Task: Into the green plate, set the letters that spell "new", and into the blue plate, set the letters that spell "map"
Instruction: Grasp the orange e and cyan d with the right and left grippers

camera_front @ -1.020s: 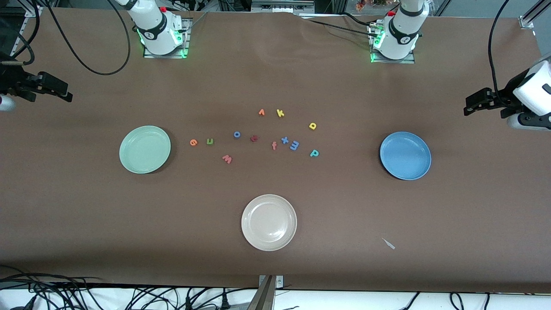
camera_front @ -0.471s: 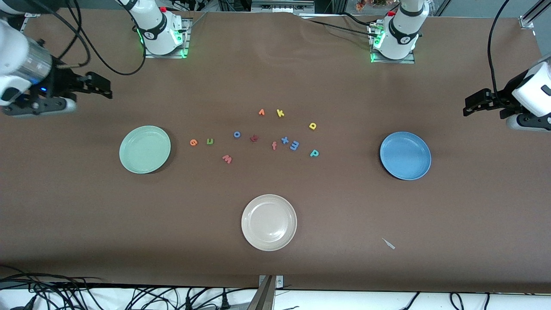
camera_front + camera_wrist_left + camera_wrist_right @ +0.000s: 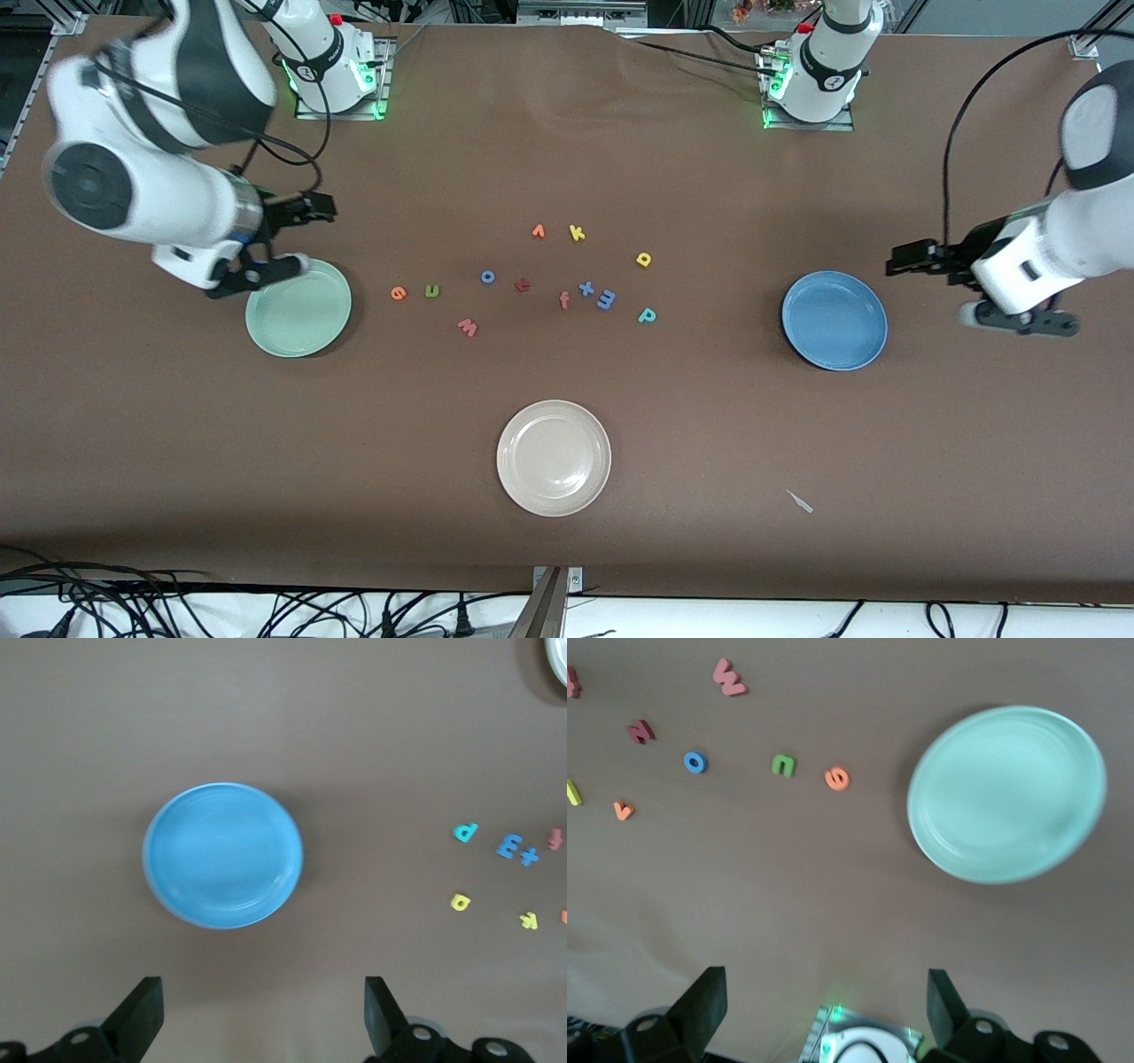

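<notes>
Brown table: letters unsorted (plates bare)

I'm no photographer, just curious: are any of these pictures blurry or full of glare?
Front view: even light, the letters crisp, the right arm slightly smeared. Right wrist view: the green plate has clean, sharp edges. Left wrist view: the blue plate looks sharp with mild sheen.

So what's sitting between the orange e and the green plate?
Nothing: the front view shows only bare brown table between the orange e and the green plate; the green n lies beside the e, away from the plate.
</notes>
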{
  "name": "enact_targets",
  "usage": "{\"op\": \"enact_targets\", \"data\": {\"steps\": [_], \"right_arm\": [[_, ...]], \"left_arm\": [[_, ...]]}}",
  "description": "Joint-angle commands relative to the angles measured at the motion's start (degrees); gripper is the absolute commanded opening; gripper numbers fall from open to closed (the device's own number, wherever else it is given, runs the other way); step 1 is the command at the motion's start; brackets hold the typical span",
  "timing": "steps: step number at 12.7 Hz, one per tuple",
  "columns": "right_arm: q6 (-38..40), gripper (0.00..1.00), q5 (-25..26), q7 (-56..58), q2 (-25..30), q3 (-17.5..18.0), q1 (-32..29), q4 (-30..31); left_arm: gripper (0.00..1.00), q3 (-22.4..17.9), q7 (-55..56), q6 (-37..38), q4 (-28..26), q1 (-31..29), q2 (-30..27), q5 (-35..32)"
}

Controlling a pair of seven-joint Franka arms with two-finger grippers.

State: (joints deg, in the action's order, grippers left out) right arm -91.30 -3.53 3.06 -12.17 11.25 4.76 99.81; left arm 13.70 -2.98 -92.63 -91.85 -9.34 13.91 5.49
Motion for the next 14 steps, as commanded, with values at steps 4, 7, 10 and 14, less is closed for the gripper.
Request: {"op": "enact_targets", "data": {"steps": [4, 7, 10, 14], "right_arm": [[-32.04, 1.00, 3.86, 12.31, 2.15, 2.99, -0.36, 22.58], [-53.76, 0.98, 9.85, 12.32, 0.75, 4.13, -0.45, 34.38], [-58.27, 0.77, 10.12, 12.14, -3.03, 4.22, 1.65, 33.87], [-63.64, 0.75, 11.43, 11.52, -7.42, 3.96, 1.75, 33.69]], "left_arm": [[1.00, 0.19, 19.02, -10.87, 0.10, 14.14, 7.44, 1.18], [1.00, 0.10, 27.48, -22.82, -3.67, 19.78, 10.43, 0.49], [1.00, 0.01, 31.88, -38.44, -13.58, 24.26, 11.32, -1.70], [1.00, 0.10, 40.50, -42.63, -13.01, 28.67, 18.60, -10.40]]}}
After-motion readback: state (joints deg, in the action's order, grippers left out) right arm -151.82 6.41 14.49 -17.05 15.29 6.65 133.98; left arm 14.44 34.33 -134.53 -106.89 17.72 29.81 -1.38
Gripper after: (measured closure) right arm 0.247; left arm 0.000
